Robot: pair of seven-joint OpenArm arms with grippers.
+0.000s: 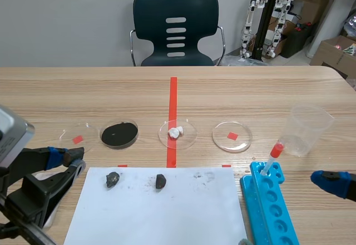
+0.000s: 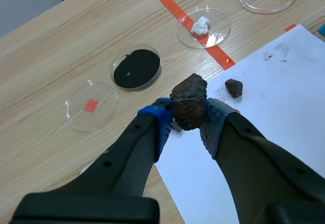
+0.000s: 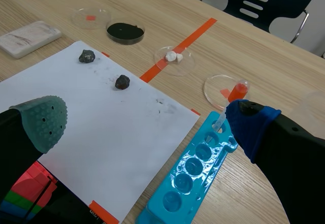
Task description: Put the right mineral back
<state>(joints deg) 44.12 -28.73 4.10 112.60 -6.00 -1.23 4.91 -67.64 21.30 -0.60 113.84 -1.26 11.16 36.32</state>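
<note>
Left gripper [image 2: 189,120] pinching dark mineral [image 2: 189,102] over paper [image 2: 284,97] edge | right gripper [image 3: 147,122] spread, holding nothing | done: mineral in grip | remaining: set back on right side of paper, release

Rough brown mineral [image 2: 189,104] in left gripper [image 2: 187,123]

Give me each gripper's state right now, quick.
Left gripper: shut on a dark brown mineral chunk, pinched between its fingers.
Right gripper: open, holding nothing.
</note>
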